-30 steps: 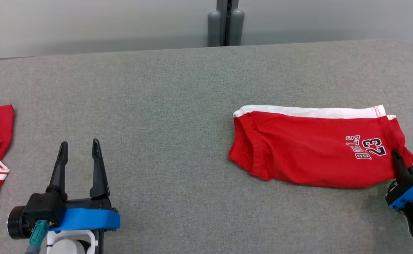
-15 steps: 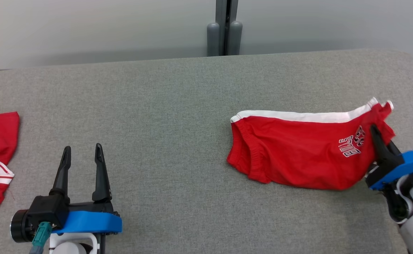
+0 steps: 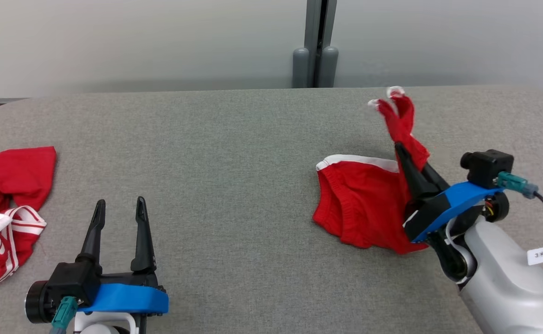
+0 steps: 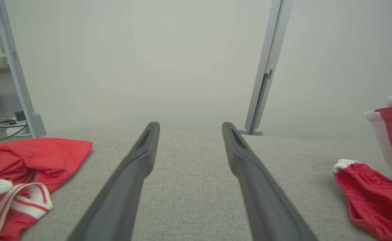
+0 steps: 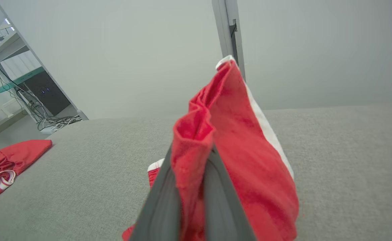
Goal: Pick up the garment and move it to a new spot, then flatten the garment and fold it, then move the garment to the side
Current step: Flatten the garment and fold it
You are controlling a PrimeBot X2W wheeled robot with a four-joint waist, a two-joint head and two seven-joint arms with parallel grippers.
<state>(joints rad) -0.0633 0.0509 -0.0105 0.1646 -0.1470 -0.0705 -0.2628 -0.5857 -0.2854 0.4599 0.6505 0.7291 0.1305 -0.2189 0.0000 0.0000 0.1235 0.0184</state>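
Red shorts (image 3: 359, 204) with a white side stripe lie on the grey table at the right, their right end pulled up off the cloth. My right gripper (image 3: 403, 150) is shut on that raised end, and a strip of red fabric stands above the fingertips. In the right wrist view the shorts (image 5: 236, 140) are pinched between the two dark fingers. The left wrist view catches the shorts (image 4: 380, 194) at its right edge. At the lower left, my left gripper (image 3: 119, 208) is open over bare table, fingers apart with nothing between them (image 4: 189, 129).
A second red garment with white stripes (image 3: 7, 208) lies crumpled at the table's left edge. The grey table (image 3: 234, 153) stretches wide between the two garments. A grey post (image 3: 316, 44) stands behind the far edge against a pale wall.
My right gripper has lifted the right end of the shorts and carried it leftward, bunching them up. The head camera has shifted. The left gripper stays open in place.
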